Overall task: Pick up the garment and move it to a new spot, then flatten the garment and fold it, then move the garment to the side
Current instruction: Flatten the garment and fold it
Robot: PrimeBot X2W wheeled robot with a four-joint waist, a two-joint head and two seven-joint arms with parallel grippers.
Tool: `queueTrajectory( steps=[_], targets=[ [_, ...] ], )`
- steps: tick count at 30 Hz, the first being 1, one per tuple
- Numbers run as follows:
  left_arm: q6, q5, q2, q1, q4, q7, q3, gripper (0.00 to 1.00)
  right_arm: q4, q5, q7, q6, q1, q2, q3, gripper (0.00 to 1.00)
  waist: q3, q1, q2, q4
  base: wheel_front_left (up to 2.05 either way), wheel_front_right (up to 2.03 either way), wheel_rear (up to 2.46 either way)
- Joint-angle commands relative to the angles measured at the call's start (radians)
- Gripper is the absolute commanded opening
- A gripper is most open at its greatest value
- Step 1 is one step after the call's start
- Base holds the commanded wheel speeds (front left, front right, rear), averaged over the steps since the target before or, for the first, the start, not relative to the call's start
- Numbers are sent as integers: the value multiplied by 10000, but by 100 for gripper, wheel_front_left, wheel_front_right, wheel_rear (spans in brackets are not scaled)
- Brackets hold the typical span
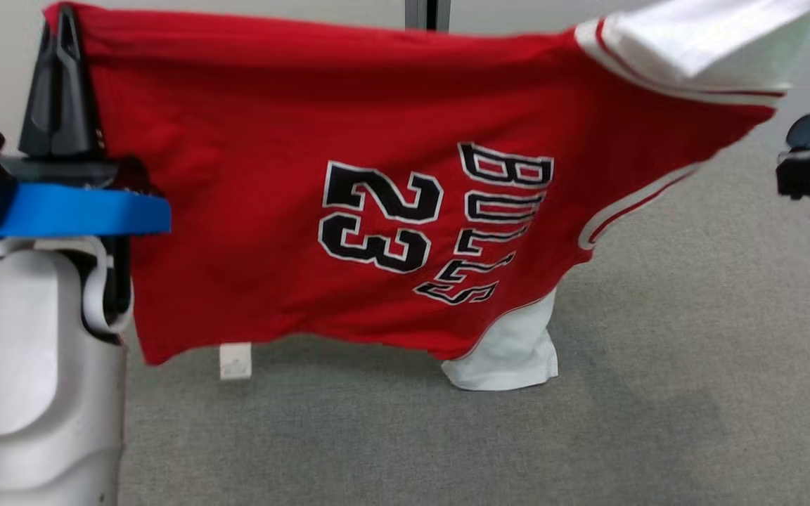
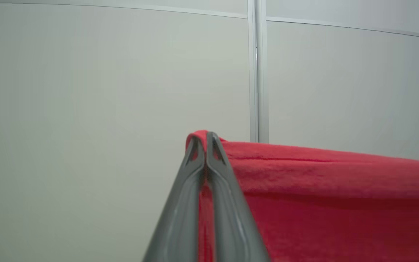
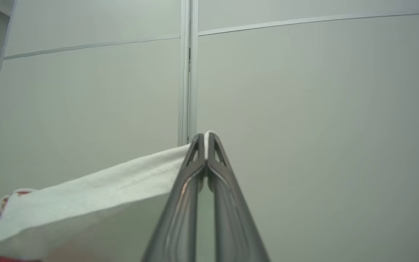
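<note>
Jersey (image 1: 250, 232): up in the air, pulled wide from 10 o'clock to 2 o'clock so it hangs flat.
Left claw (image 1: 60, 31): pinched tight on the red corner at 10 o'clock.
Right claw (image 3: 206, 140): pinched tight on the white sleeve (image 3: 96, 185).
Carpet (image 1: 658, 365): below, at 6 o'clock.

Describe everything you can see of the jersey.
The jersey is red knit cloth with white trim and black, white-edged "23" and "BULLS" turned sideways. It hangs stretched in the air: the left tool is shut on its red corner, the right tool on one white sleeve. The other sleeve and a small white tag dangle from its lower edge over the grey floor; whether they touch it is unclear.
</note>
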Motion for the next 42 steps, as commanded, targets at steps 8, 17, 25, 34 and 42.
queueTrajectory(
  steps=[8,17,25,34,42],
  targets=[
    [262,283,365,-2240,842,493,-131,0,908,-641,-1,1,-2416,-630,173,0,1406,1,-1,339,0,0,0],
    [1016,838,439,-5453,2480,45,-135,0,2428,-2177,-2,-2,-6182,-441,-765,0,3311,1,-1,613,0,0,0],
    [988,762,99,-5203,3365,-54,-34,0,2870,-2124,-2,-3,-5740,-168,-1096,0,3901,1,-1,436,0,0,0],
    [723,296,-895,-690,3397,-52,629,0,1705,-550,-4,-6,-792,139,-681,0,3595,1,-1,190,0,0,0],
    [672,-951,-1135,2352,3472,-55,350,0,1935,359,-5,-6,3514,817,-566,0,2763,1,-1,89,0,0,0]
  ],
)
